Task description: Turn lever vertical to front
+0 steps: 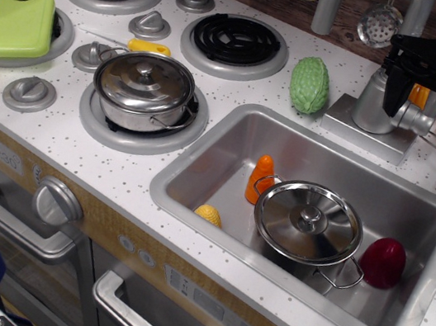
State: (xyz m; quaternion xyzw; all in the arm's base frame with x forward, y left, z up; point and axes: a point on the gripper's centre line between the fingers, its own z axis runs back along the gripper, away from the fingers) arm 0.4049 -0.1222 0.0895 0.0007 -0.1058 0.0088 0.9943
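Lever (414,119): short, thick, silver-grey metal stub with a rounded end, projecting sideways from the faucet body (373,101) toward the right, at the far right of the counter behind the sink (199,178). Judged rigid, smooth and likely slippery; it should pivot stiffly instead of bending. Best purchase would be across the rounded outer end, where leverage is greatest.

Gripper (428,110): black, descending from the top right, its two fingers (397,93) hanging either side of the lever with the jaws spread. Whether either pad touches the metal cannot be told.

Faucet base (366,129): square grey plate, seated on the speckled counter just behind the sink rim.

Green vegetable (310,85): knobbly, upright, left of the base.

Sink contents: lidded steel pot (308,222), orange carrot (261,179) touching its left, dark red item (383,262) at its right, yellow piece (209,214) at the front left.

Stove: second lidded pot (144,90) on the near burner, yellow item (149,47) behind it, green board (19,25) on the far-left burner.
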